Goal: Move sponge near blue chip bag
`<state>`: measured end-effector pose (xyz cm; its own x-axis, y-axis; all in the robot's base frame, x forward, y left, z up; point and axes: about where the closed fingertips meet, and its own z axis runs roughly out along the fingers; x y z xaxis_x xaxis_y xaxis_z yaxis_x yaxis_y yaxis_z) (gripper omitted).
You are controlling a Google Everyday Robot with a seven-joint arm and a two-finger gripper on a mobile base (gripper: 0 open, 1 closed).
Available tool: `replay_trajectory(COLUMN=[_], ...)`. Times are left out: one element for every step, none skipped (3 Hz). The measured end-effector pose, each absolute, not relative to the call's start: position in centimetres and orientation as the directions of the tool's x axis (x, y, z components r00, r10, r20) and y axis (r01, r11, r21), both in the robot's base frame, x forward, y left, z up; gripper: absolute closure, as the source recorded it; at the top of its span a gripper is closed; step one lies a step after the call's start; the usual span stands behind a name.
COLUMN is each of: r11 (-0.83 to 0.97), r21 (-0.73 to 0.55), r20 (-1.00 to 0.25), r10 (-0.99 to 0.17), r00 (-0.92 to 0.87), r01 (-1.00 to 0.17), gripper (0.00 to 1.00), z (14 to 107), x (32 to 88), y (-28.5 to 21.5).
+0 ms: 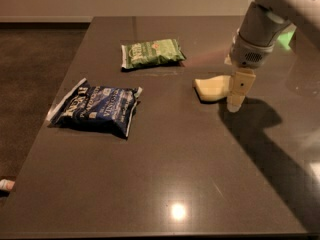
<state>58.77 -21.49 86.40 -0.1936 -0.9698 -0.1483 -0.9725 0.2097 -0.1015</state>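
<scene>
The pale yellow sponge [211, 88] lies on the dark table [180, 154], right of centre. The blue chip bag [97, 108] lies flat at the left side of the table, well apart from the sponge. My gripper [235, 102] hangs from the pale arm at the upper right. It is down at the sponge's right end, its tip close to the tabletop, and it covers that end of the sponge.
A smaller green chip bag [151, 52] lies at the back of the table, left of the sponge. The table's left edge borders a dark floor [35, 84]. A small object [6, 184] lies on the floor at the lower left.
</scene>
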Motion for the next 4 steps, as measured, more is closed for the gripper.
replay_trajectory(r11=[0.198,0.185,0.162,0.144], r21=[-0.085,-0.08,-0.08,-0.09], r20=[-0.148,-0.156,-0.16,-0.165], r10=[-0.972,-0.973,-0.976,-0.978], r00=[-0.184,-0.171,-0.148,-0.128], r01=[-0.977,-0.979,-0.984,-0.985], gripper=[0.0,0.18,0.49,0.73], z=[84.9,84.3,84.4,85.1], x=[58.8,58.7,58.6,58.3], y=[-20.8,-19.8,-18.3,-17.2])
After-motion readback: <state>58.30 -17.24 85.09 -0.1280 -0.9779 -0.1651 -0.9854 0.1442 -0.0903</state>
